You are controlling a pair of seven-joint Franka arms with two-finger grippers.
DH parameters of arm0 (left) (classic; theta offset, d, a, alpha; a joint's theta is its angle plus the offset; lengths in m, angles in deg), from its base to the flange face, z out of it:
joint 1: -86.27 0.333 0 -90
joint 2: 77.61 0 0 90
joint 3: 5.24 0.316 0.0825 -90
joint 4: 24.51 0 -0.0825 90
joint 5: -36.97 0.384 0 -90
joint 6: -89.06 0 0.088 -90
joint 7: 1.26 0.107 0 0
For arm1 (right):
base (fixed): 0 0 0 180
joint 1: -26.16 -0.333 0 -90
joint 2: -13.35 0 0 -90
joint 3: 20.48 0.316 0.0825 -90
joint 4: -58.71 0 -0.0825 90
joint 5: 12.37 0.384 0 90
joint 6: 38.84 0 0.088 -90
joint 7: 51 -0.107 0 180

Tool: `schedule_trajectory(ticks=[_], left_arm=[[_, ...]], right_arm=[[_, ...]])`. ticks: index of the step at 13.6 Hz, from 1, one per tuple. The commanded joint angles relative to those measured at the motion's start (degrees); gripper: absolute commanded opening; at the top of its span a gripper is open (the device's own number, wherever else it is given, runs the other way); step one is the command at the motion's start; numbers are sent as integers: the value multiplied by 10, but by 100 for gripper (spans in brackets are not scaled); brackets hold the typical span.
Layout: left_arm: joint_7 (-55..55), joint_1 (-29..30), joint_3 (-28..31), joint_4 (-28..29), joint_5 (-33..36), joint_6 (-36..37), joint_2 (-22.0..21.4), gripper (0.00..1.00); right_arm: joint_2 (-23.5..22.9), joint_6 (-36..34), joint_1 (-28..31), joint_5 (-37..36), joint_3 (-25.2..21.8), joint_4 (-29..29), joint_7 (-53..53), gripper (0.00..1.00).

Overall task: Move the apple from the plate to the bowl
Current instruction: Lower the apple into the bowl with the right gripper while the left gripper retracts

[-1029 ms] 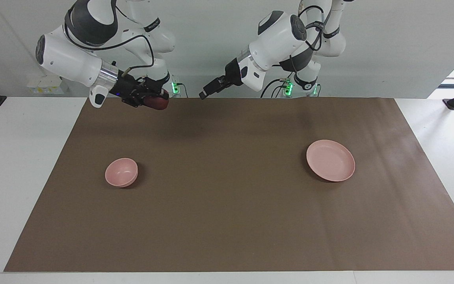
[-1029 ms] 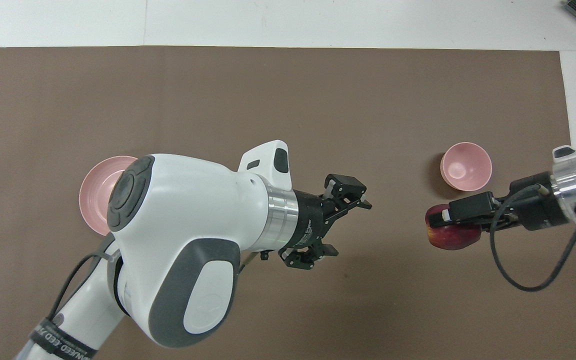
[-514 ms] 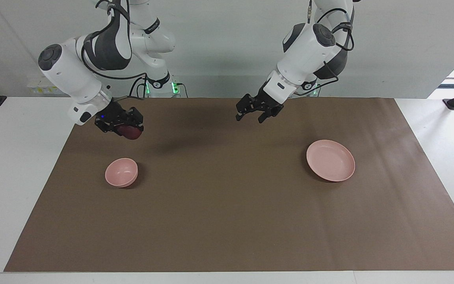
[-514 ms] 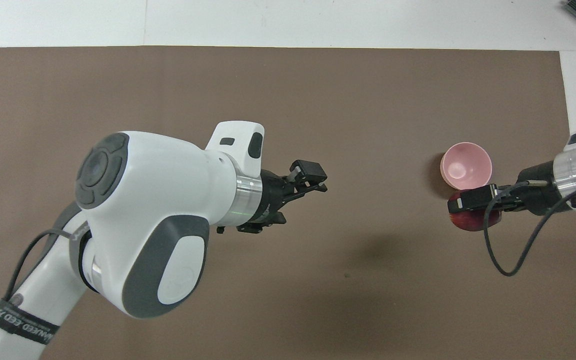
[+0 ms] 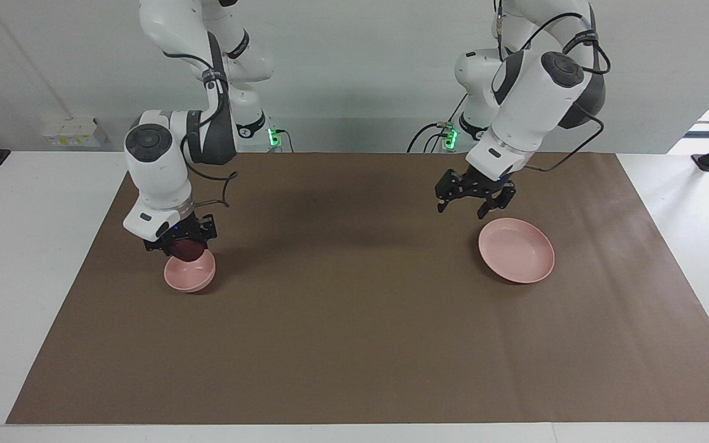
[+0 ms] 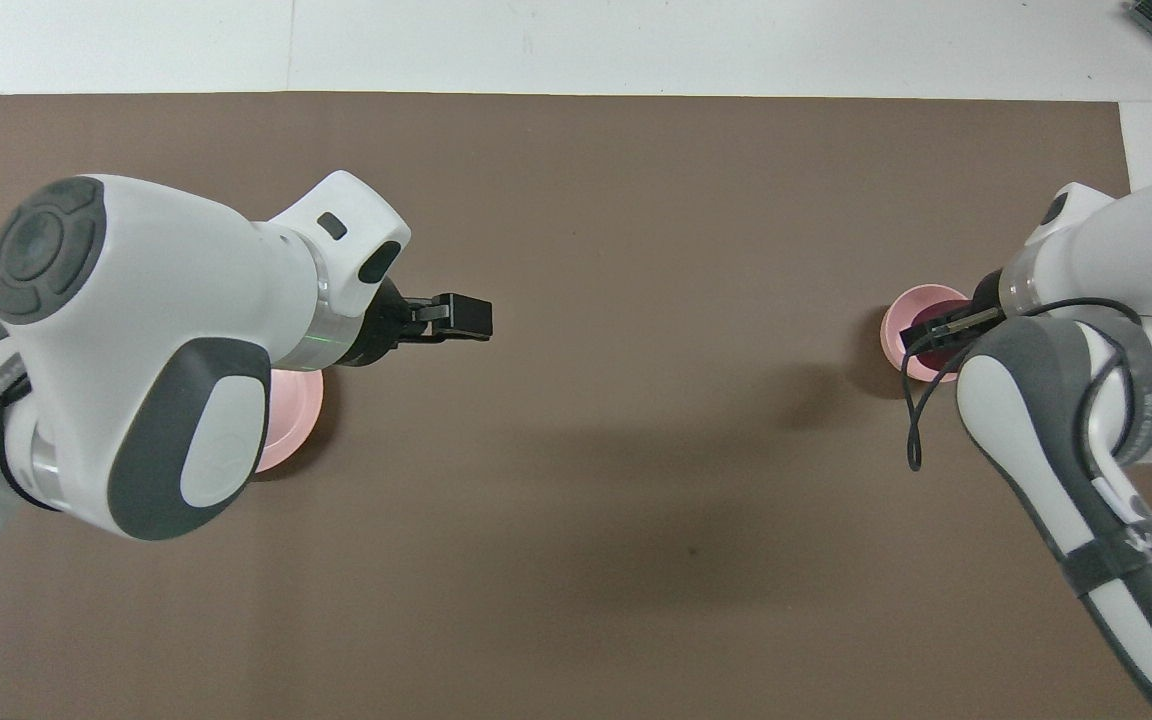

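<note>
You've got the right gripper (image 5: 182,245) pinching the apple (image 5: 186,250), pointing straight down right over the bowl (image 5: 190,275); the apple is at or above the bowl's mouth, clear of the bottom, still in the fingers, and whether it touches the rim can't be told. Main risk: if you let go while the apple is off-centre, it may clip the rim and roll out onto the brown mat (image 5: 354,320), or tip the light bowl toward the robots. Going lower could press the fingers into the bowl wall and shove it along the mat. Lifting off before the fingers clear could drag the apple back out. The apple is about round, so no real long axis; which way its stem points can't be told, it's mostly hidden by the fingers. The left gripper (image 5: 475,202) is moving with fingers spread, empty, up in the air beside the plate's (image 5: 517,252) rim; the plate is bare.
</note>
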Motion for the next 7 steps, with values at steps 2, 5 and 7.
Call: schedule_trajectory(ticks=[2,5,7], left_arm=[[71,44,-4,-22,38,62,-11,100],[68,63,3,-59,31,90,-7,100],[67,69,4,-58,31,80,-6,100]], right_arm=[[-20,15,9,-23,6,-3,-33,0],[-36,35,11,-23,6,2,-36,0],[-47,46,12,-23,6,2,-40,0]])
